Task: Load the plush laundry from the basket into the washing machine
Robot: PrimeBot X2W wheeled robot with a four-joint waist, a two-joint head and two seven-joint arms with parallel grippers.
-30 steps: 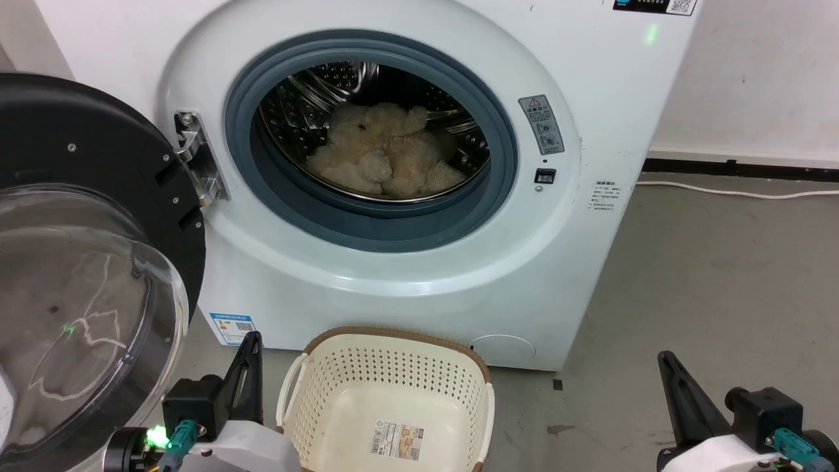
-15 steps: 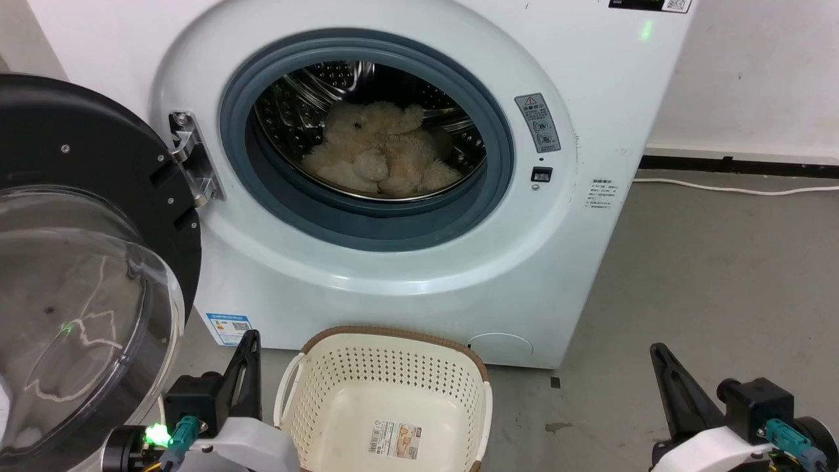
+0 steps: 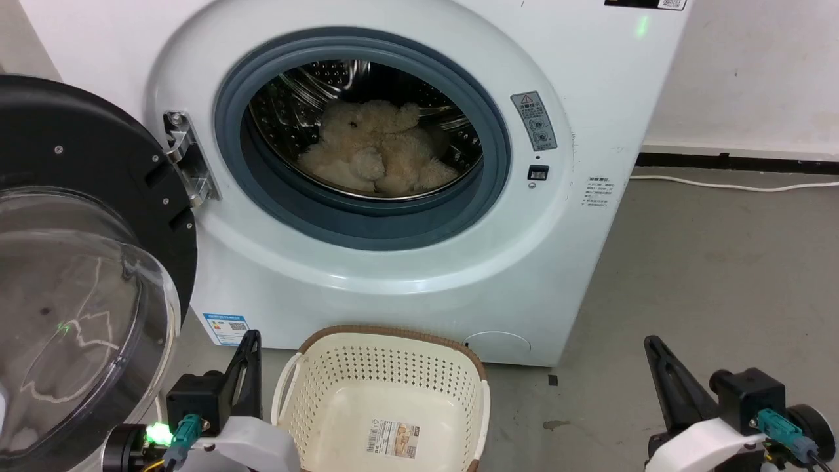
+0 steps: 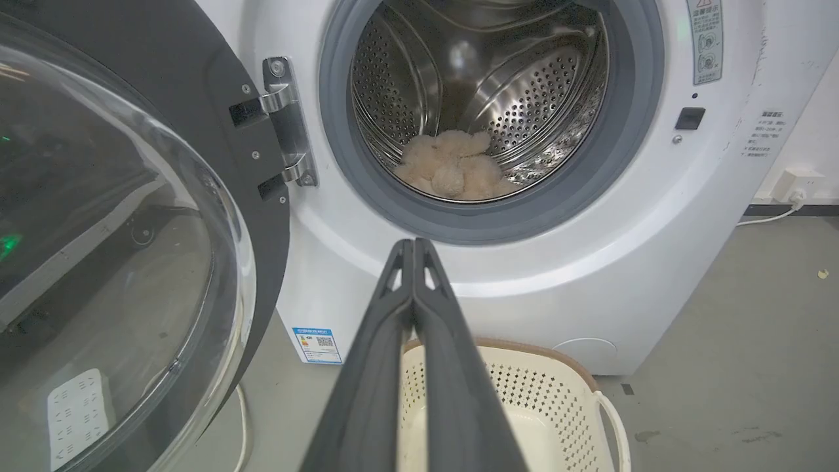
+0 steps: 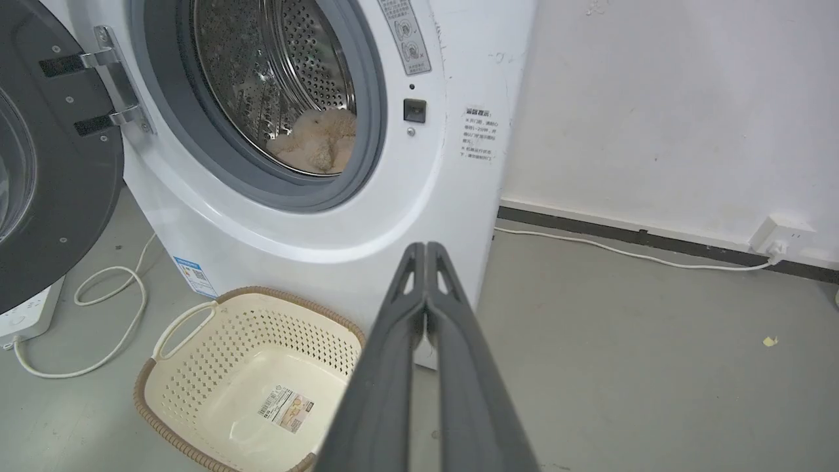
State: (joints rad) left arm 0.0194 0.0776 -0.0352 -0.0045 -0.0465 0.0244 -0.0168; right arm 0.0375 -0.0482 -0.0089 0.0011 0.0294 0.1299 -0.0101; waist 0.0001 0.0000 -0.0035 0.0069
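Observation:
The cream plush laundry [image 3: 377,157] [image 4: 455,174] [image 5: 314,141] lies inside the steel drum of the white washing machine [image 3: 393,262], whose round door [image 3: 78,262] hangs open at the left. On the floor in front stands the cream basket [image 3: 387,354] [image 5: 196,387] with just a label sticker on its bottom. My left gripper [image 3: 250,341] [image 4: 414,244] is shut and holds nothing, low beside the basket's left side. Over the floor to the basket's right, my right gripper [image 3: 650,344] [image 5: 426,248] is also shut, its fingers bare.
The open door [image 4: 118,262] juts out on the left, close to my left arm. A white cable [image 3: 734,187] runs along the wall base to a socket [image 5: 780,236]. A power strip [image 5: 29,314] with a looped cord [image 5: 105,308] lies under the door. Grey floor [image 3: 708,275] spreads to the right.
The whole head view has drifted slightly, so the camera moved. Both grippers stay shut and low, and the plush stays in the drum.

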